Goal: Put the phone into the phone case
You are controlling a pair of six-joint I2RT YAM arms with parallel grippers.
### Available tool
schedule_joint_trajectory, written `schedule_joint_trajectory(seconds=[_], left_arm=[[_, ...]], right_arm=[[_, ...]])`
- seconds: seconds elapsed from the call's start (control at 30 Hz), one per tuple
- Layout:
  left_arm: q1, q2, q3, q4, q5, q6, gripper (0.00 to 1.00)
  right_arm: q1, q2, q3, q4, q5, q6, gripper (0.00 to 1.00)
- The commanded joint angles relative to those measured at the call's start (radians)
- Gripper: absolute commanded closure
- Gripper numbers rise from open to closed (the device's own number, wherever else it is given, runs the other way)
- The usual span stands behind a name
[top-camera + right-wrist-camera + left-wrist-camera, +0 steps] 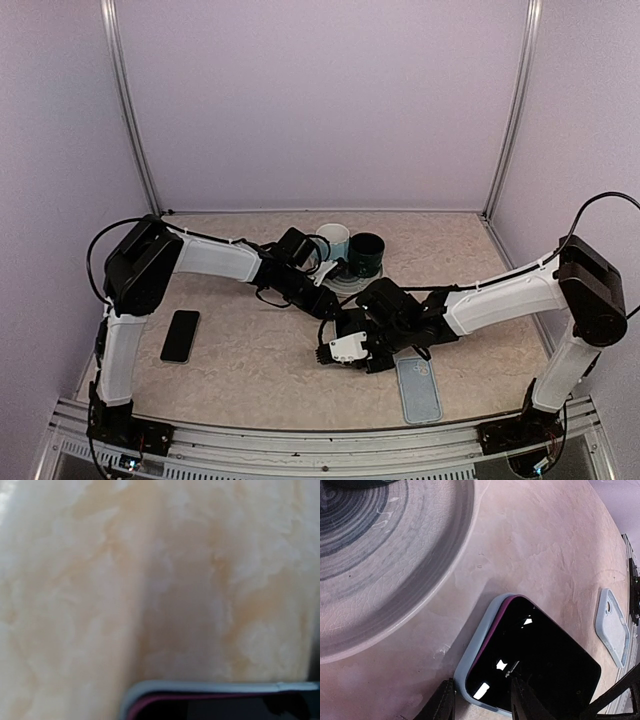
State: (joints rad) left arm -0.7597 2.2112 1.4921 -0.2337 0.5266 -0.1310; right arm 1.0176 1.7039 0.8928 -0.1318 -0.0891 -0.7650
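Note:
A black phone with a purple edge (540, 660) lies in a pale blue case (472, 652) on the table beside the plate. My left gripper (481, 685) is open. One finger (442, 702) is on the table outside the case's corner and the other (522, 700) is over the screen. The right wrist view shows the same case's rim (210, 686) and the phone (220, 707) at its bottom edge, with no fingers in view. In the top view my right gripper (345, 350) hangs over this spot and hides the phone.
A grey glazed plate (380, 570) sits just beyond the case, with a white cup (333, 240) and a dark green cup (367, 252) on it. A second black phone (180, 335) lies at the left. A spare pale blue case (418, 388) lies near the front right.

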Motion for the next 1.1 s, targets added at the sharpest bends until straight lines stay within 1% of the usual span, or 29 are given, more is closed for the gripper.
schedule_joint_trajectory(seconds=[0.0, 0.1, 0.17, 0.27, 0.33, 0.37, 0.4, 0.47, 0.53, 0.57, 0.6, 0.63, 0.7, 0.77, 0.87, 0.97, 1.07], left_arm=[[-0.007, -0.016, -0.025, -0.046, 0.024, -0.011, 0.61], [-0.003, -0.02, -0.011, -0.053, 0.014, -0.003, 0.6], [0.002, -0.023, -0.004, -0.056, 0.009, 0.001, 0.6], [0.007, -0.036, -0.004, -0.051, 0.0, 0.009, 0.57], [0.007, -0.045, -0.001, -0.049, -0.012, 0.016, 0.56], [0.007, -0.051, 0.003, -0.049, -0.016, 0.021, 0.54], [0.008, -0.055, 0.006, -0.049, -0.02, 0.023, 0.54], [0.008, -0.068, 0.015, -0.048, -0.026, 0.029, 0.52], [0.009, -0.078, 0.021, -0.048, -0.032, 0.03, 0.51], [0.011, -0.084, 0.022, -0.051, -0.035, 0.032, 0.51], [0.013, -0.09, 0.021, -0.053, -0.034, 0.033, 0.51], [0.015, -0.094, 0.019, -0.055, -0.034, 0.032, 0.51], [0.021, -0.113, 0.007, -0.064, -0.033, 0.036, 0.51], [0.023, -0.135, -0.024, -0.07, -0.03, 0.04, 0.52], [0.017, -0.18, -0.116, -0.049, -0.012, 0.032, 0.55], [-0.001, -0.204, -0.174, -0.035, -0.004, 0.039, 0.57], [-0.014, -0.19, -0.178, -0.047, 0.013, 0.038, 0.57]], right_arm=[[-0.013, -0.007, 0.05, 0.046, 0.02, 0.078, 0.62], [-0.013, -0.058, 0.067, 0.07, -0.016, 0.177, 0.48], [-0.013, -0.092, 0.078, 0.076, -0.02, 0.279, 0.43], [-0.013, -0.15, 0.073, 0.085, -0.005, 0.438, 0.4], [-0.015, -0.19, 0.054, 0.1, 0.038, 0.607, 0.36], [-0.019, -0.207, 0.049, 0.091, 0.105, 0.696, 0.34], [-0.028, -0.217, 0.055, 0.058, 0.154, 0.81, 0.34], [-0.081, -0.225, 0.075, -0.043, 0.195, 1.029, 0.38], [-0.152, -0.219, 0.087, -0.152, 0.146, 1.237, 0.42], [-0.19, -0.216, 0.077, -0.181, 0.103, 1.326, 0.43], [-0.219, -0.213, 0.056, -0.183, 0.044, 1.379, 0.45], [-0.239, -0.206, 0.036, -0.164, -0.008, 1.412, 0.46], [-0.258, -0.179, 0.023, -0.141, -0.061, 1.435, 0.49], [-0.262, -0.124, 0.06, -0.177, -0.075, 1.424, 0.53], [-0.263, -0.068, 0.097, -0.223, -0.084, 1.4, 0.62], [-0.267, -0.034, 0.088, -0.228, -0.1, 1.394, 0.66], [-0.267, 0.001, 0.074, -0.203, -0.149, 1.388, 0.71]])
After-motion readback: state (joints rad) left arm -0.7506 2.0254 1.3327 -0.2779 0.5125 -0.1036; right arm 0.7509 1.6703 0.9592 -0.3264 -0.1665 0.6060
